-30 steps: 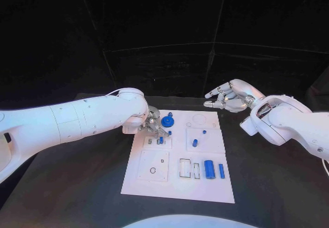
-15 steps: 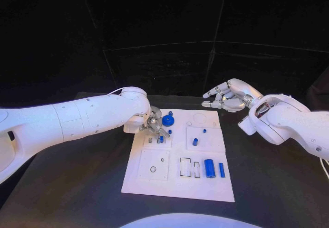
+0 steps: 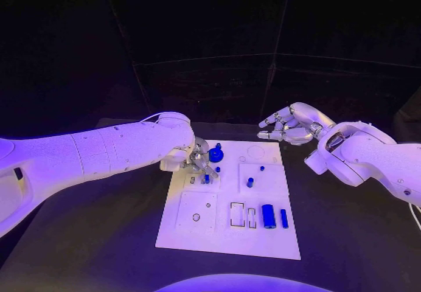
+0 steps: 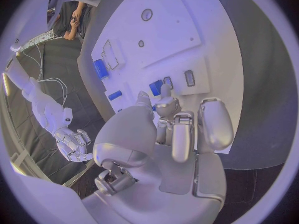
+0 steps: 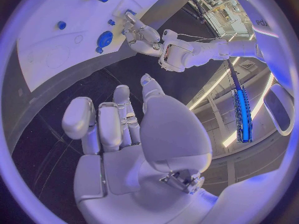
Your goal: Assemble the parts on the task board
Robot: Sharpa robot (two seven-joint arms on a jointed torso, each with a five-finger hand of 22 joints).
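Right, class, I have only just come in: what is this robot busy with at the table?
It is assembling small blue parts on a white task board. The left hand is down at the board's far left area, its fingers around a small blue peg; whether they grip it is unclear. The right hand hovers beyond the board's far edge, holding nothing. Two blue cylinders lie unused near the right edge.

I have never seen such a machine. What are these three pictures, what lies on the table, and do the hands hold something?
It is a robot with two white arms ending in silver hands. One picture looks down from its head; the two round ones come from cameras at each wrist. On the black table lies a white task board carrying small blue parts, such as a round blue piece and a blue cylinder. The left hand works over the board with its fingertips at a small blue peg; whether it grips it is unclear. The right hand hovers beyond the board, holding nothing.
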